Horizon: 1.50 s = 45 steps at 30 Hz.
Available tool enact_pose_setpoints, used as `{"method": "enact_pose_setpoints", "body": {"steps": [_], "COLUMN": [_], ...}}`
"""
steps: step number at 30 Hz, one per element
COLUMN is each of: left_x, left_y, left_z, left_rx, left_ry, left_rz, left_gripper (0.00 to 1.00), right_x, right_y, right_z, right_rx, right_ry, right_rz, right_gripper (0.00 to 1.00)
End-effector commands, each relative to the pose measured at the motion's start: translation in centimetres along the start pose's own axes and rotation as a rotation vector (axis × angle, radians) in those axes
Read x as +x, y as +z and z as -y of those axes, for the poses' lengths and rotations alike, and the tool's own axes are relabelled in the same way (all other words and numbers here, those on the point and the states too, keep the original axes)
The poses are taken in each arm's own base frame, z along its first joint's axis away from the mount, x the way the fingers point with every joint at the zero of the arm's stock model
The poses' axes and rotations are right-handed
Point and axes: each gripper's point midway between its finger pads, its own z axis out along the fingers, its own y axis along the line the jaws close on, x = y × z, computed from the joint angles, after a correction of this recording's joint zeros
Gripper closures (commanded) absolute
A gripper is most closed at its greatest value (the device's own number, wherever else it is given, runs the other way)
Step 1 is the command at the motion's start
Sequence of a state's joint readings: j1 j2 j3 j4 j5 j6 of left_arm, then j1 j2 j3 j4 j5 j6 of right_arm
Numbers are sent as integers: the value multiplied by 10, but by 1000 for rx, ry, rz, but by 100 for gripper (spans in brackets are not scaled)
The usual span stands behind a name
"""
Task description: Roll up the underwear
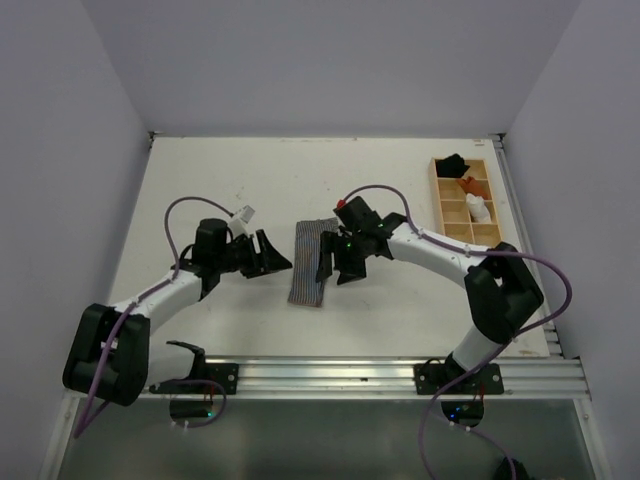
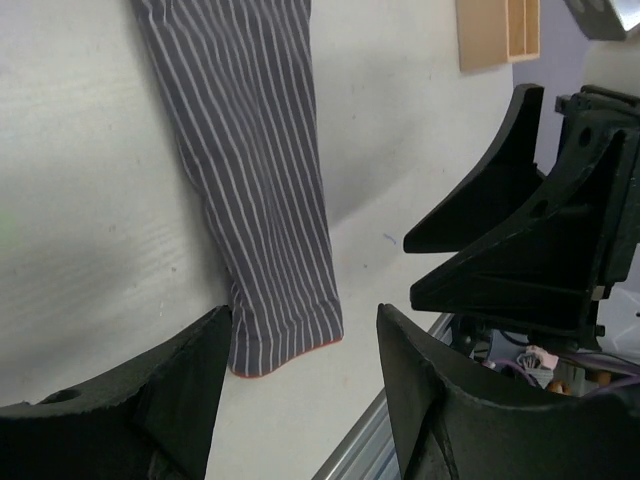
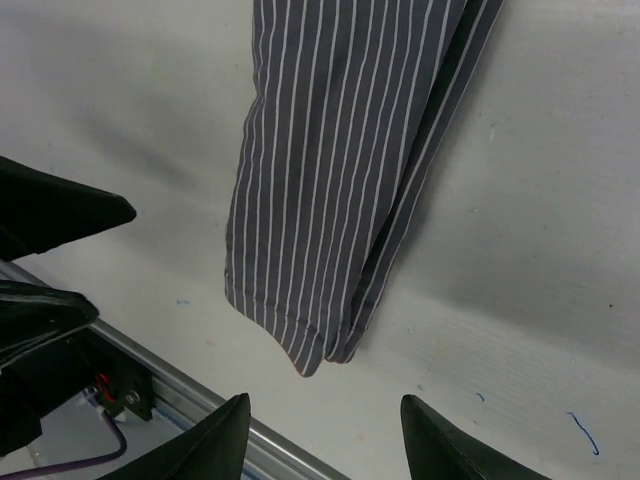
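— Underwear?
— Lying mid-way across the table as a narrow strip, near to far; folded so for rolling.
— Left gripper, right gripper?
— Both spread, empty, flanking it left and right; probably poised to start the roll.

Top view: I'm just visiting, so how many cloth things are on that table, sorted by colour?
striped grey-and-white underwear, lying flat on the table: 1
black bundle, in the wooden tray: 1
orange bundle, in the same tray: 1
white bundle, in the same tray: 1
Total: 4
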<state>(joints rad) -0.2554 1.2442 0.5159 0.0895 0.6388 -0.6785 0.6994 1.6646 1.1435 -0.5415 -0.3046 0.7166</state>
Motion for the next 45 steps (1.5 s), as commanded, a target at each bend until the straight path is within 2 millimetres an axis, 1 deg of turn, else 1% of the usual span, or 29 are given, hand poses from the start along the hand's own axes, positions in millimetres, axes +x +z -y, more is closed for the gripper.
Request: {"method": "enact_pose_setpoints", "body": {"steps": [1,5,7,8,9,11,13,17,20,22,28,30,31,32,33,34,35,37,38,40,43,45], "left_x": [24,45,48,57,60,64,65,66,71,73,75,80,79,85,87,87,90,91,92,92,94,90], "left_y": [-3,-4,-3,-3,-2,0,1,2,3,2,2,1,2,1,2,2,3,4,5,6,8,11], "left_z": [-4,-14,-16,-19,-21,-24,-25,-28,-32,-34,-31,-28,-25,-25,-26,-25,-27,-28,-29,-31,-34,-32], "left_rx": [60,59,68,75,77,78,76,66,60,56,74,100,122,135,137,142,142,135,133,125,124,133], "left_ry": [8,-3,-2,-26,-39,-52,-47,-46,-53,-55,-57,-76,-88,-110,-123,-134,-148,-156,-158,-164,-180,-189], "left_rz": [-34,-75,-72,-91,-104,-118,-123,-130,-144,-152,-161,-174,-166,-189,-195,-200,-211,-221,-227,-230,-238,-236], "left_gripper": [37,37,38,38,38,39,39,39,39,39,39,39,40,40,40,40,39,38,38,36,33,32], "right_x": [-4,0,3,5,9,14,14,23,31,33,40,44,46,50,49,49,51,50,52,51,53,51], "right_y": [4,18,24,30,33,41,44,53,59,62,69,71,70,70,69,69,70,69,69,66,61,54], "right_z": [5,10,6,6,3,1,-3,1,-3,-4,-11,-4,-2,1,3,3,5,4,4,-2,-6,-10], "right_rx": [47,40,36,40,37,26,4,22,20,27,11,20,23,31,32,31,34,23,14,-8,-25,-42], "right_ry": [17,51,63,56,52,56,60,79,90,99,126,139,136,131,130,126,122,118,116,108,81,64], "right_rz": [47,43,39,37,30,19,31,23,25,32,43,43,43,34,37,39,37,43,42,39,25,31], "right_gripper": [36,36,37,37,37,37,38,38,39,40,44,51,54,60,64,67,74,80,85,92,97,100]}}
